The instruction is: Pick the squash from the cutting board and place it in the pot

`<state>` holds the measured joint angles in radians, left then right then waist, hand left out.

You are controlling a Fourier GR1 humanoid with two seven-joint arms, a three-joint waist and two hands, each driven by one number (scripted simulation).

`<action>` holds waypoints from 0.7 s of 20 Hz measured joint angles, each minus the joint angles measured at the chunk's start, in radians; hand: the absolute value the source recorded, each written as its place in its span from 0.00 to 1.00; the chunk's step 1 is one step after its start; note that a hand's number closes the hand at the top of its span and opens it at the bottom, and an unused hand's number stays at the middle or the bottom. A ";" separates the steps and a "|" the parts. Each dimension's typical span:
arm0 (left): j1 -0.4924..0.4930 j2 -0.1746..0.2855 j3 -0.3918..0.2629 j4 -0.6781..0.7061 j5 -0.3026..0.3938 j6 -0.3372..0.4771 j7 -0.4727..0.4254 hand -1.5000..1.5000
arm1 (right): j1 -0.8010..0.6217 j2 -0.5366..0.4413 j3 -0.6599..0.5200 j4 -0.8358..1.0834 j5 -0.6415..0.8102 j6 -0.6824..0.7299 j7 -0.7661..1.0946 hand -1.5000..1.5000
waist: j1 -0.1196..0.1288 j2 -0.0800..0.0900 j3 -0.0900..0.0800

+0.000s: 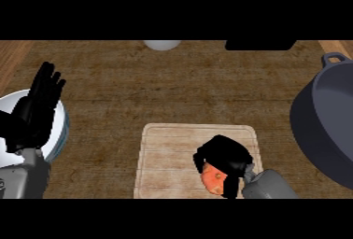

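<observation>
Squash (214,179) within right robot hand (225,154), on cutting board (172,154)

One view looks from the robot's head, steeply down on the counter (138,84) and facing away from the body. The left forearm (24,179) and right forearm (272,186) enter from the lower edge. It sits near enough that the board (172,140) lies in the lower centre, cut by the lower edge. The pot (324,126) is cut by the right edge and the plate (60,133) by the left. Along the frame's top a white thing (163,45) and a black thing (260,45) are cropped.
</observation>
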<state>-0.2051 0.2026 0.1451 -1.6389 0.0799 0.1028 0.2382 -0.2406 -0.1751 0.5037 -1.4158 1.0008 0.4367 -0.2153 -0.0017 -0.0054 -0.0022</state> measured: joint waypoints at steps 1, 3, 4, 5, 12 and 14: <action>0.009 -0.002 0.002 0.004 -0.003 0.002 -0.010 0.50 | 0.046 -0.002 0.003 -0.044 0.006 -0.006 0.030 1.00 | -0.006 -0.002 0.000; 0.027 -0.002 0.003 -0.010 -0.004 0.003 -0.005 0.50 | 0.146 -0.009 0.004 -0.130 0.013 -0.021 0.093 1.00 | -0.018 -0.006 0.000; 0.030 0.001 0.007 -0.014 -0.006 0.007 0.000 0.50 | 0.205 -0.012 0.008 -0.175 0.017 -0.033 0.122 1.00 | -0.028 -0.009 -0.001; 0.046 0.000 0.009 -0.016 -0.006 0.006 -0.007 0.50 | 0.260 -0.020 0.009 -0.228 0.019 -0.034 0.154 1.00 | -0.034 -0.009 0.000; 0.052 -0.005 0.007 -0.026 -0.014 0.013 -0.003 0.50 | 0.633 -0.093 0.066 -0.633 0.054 -0.123 0.278 1.00 | -0.039 -0.005 0.001; 0.049 -0.005 0.008 -0.032 -0.015 0.017 0.001 0.50 | 0.686 -0.081 0.037 -0.732 0.030 -0.173 0.287 1.00 | -0.043 -0.006 0.002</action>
<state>-0.1559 0.1975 0.1527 -1.6706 0.0649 0.1202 0.2391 0.4456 -0.2565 0.5410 -2.1477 1.0313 0.2636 0.0719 -0.0450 -0.0111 -0.0006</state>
